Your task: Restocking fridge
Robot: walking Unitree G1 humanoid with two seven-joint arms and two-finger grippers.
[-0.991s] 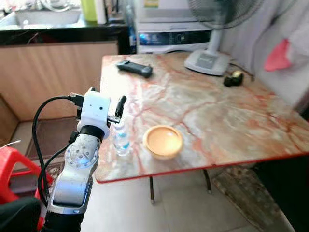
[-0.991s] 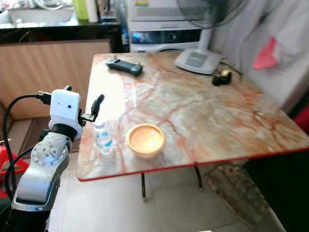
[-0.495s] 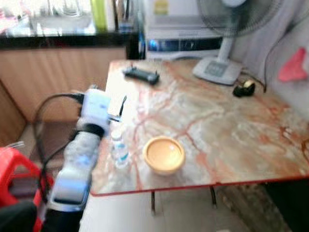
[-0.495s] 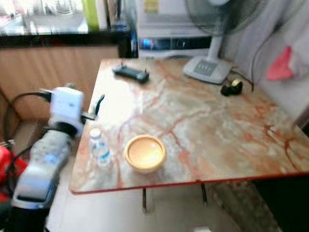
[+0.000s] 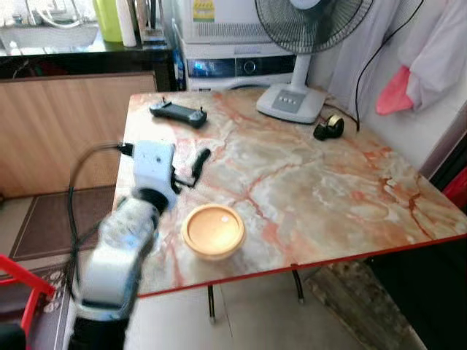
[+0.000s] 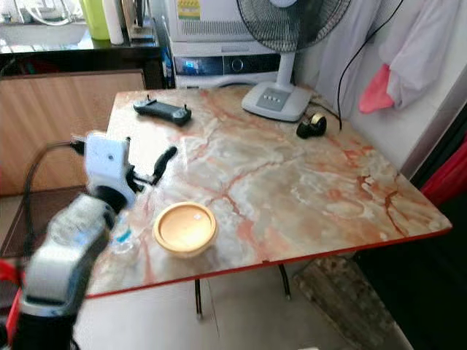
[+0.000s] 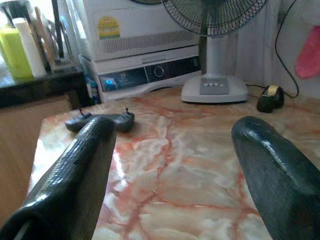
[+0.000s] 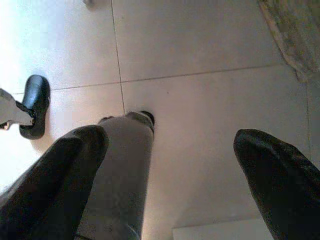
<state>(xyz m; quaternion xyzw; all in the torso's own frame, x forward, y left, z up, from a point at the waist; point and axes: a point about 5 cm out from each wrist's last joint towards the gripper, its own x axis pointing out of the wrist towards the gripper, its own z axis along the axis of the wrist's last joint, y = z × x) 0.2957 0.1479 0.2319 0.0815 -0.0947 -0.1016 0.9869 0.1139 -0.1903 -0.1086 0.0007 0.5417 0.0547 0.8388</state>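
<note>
Camera swung since a second ago, table (image 5: 328, 189) now seen further left; left gripper (image 7: 172, 170) raised over table's near-left corner, fingers (image 7: 75, 175) spread apart, nothing between them; small water bottle (image 6: 121, 237) on table near left edge, mostly hidden behind left arm, earlier in plain sight beside orange bowl (image 5: 212, 230); bowl same spot; black controller (image 5: 178, 112) and fan base (image 5: 289, 102) at far side; right gripper (image 8: 170, 175) hangs over tiled floor, fingers apart, empty.

On the marble table (image 5: 314, 182) I count one yellow bowl (image 5: 212, 230), one black controller (image 5: 178, 112), one fan (image 5: 306, 44) and one tape roll (image 5: 329, 127). One small water bottle (image 6: 121, 237) stands at the near left edge.
</note>
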